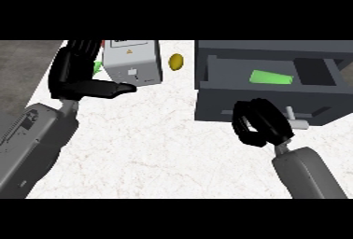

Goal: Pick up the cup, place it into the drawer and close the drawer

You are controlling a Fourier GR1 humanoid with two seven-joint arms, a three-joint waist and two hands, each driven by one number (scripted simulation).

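The green cup (271,77) is still on the bench beside the grey box, mostly hidden behind my left hand; my right hand (260,122) hangs at the drawer front, fingers curled on nothing; my left hand (79,74) rests open by the grey box (133,61); a skewed push might jam the drawer on the bench (151,149).

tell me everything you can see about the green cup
The green cup is on the bench beside the grey box, at the view's upper left. It is plain bright green with no handle showing, only its tip in view. It rests on the bench, outside the open dark grey drawer. The left hand mostly hides it; the right hand, fingers curled, sits in front of the drawer's front panel.
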